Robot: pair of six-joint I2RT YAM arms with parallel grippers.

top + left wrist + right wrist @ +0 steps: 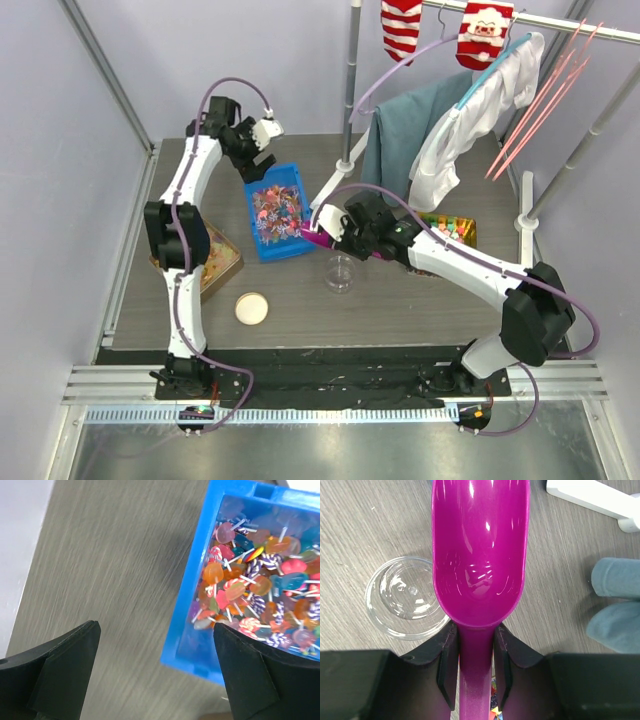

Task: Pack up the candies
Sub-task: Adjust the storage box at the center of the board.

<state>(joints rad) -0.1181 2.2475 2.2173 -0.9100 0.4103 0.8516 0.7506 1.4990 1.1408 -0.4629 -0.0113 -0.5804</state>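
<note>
The candies (277,205) fill a blue bin (262,245) at the table's middle left. In the left wrist view they show as small red, pink, orange and blue sweets (255,585) on white sticks inside the bin (200,605). My left gripper (256,152) is open and empty above the bin's far left corner; that corner lies between its fingertips (155,630). My right gripper (338,236) is shut on the handle of a magenta scoop (312,236) whose tip is at the bin's right edge. The scoop bowl (480,555) is empty, with the gripper (475,640) clamping its handle.
A clear cup (340,272) stands empty just below the scoop; it also shows in the right wrist view (405,597). A white lid (251,308) lies near front left. A tin (218,262) of orange pieces sits left, a box of pastel sweets (452,228) right. A clothes rack with garments (440,130) stands behind.
</note>
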